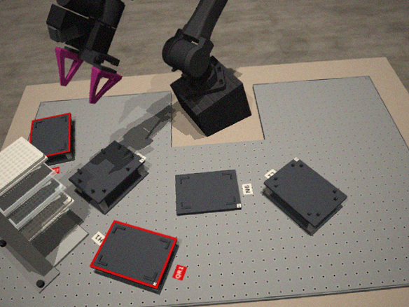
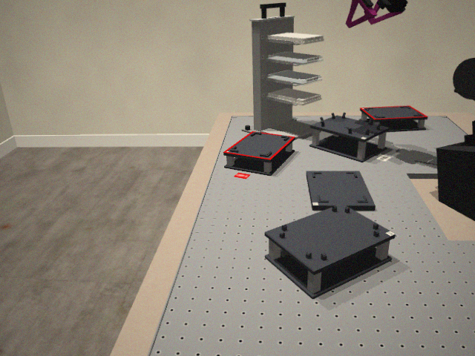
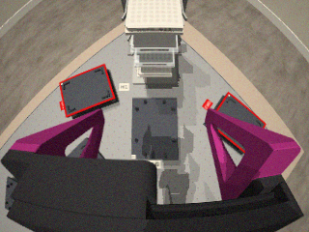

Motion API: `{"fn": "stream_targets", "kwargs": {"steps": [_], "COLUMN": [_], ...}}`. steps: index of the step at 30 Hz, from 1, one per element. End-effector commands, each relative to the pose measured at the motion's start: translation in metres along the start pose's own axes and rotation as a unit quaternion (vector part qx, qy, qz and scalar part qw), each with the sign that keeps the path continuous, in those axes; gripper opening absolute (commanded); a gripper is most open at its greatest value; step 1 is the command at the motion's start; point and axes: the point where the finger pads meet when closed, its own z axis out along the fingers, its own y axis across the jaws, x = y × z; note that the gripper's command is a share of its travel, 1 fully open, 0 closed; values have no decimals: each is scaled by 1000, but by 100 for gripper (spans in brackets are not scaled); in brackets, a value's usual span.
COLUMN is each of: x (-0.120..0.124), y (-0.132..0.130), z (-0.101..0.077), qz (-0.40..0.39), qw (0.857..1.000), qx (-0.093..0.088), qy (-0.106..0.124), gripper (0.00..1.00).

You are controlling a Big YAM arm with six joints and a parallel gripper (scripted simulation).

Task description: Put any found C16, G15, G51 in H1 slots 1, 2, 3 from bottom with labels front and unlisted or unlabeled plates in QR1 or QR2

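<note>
N6 tag (image 1: 247,189) by flat nest, QR1 red tag (image 1: 178,272), H1 tag (image 1: 98,237) by hotel base
</note>
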Motion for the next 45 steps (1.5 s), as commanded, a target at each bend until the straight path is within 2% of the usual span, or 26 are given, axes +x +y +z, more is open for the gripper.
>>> {"fn": "stream_targets", "kwargs": {"steps": [1,9,11,30,45], "x": [-24,-24,-22,-19,-53], "y": [-2,-2,1,3,0], "z": [-12,-12,-3,26,41], "qz": [1,1,4,4,3], "qw": [1000,1000,1000,1000,999], "qx": [2,2,-2,-3,-1], "qy": [-26,-26,-24,-15,-39], "gripper": [100,100,100,100,100]}}
